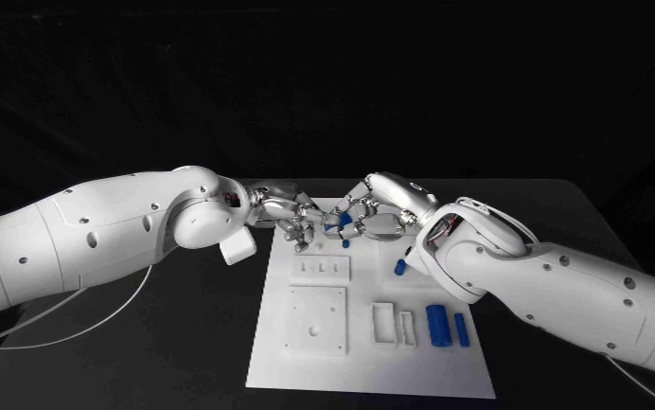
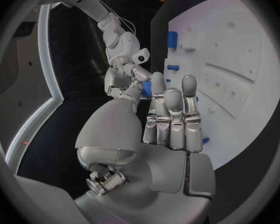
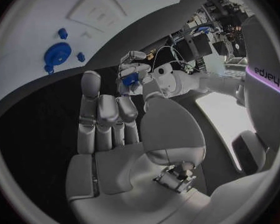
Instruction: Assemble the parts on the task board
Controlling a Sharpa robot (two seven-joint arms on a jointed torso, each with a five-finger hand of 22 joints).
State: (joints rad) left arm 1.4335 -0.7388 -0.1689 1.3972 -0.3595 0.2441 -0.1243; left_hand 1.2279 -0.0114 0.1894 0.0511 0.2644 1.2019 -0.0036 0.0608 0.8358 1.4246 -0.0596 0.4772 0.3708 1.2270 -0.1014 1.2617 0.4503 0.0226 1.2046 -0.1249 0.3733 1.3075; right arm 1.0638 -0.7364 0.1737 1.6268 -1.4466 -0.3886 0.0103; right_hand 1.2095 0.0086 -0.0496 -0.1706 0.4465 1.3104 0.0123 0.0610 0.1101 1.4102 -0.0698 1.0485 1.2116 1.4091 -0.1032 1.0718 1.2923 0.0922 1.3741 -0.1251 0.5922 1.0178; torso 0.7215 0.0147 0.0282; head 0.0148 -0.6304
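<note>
Above the far end of the flat white task board (image 1: 368, 353), the silver left hand (image 1: 292, 213) and silver right hand (image 1: 374, 216) meet fingertip to fingertip around a small blue plastic part (image 1: 345, 220). Both appear to pinch it, though which truly grips it I cannot tell. Two blue cylindrical pegs (image 1: 448, 326) lie on the board's near right corner.

Small blue part (image 1: 345, 220) between left robot hand (image 1: 293, 213) and right robot hand (image 1: 371, 218): shape and which fingers hold it unclear. Task board (image 1: 368, 372) far edge hidden behind both.
</note>
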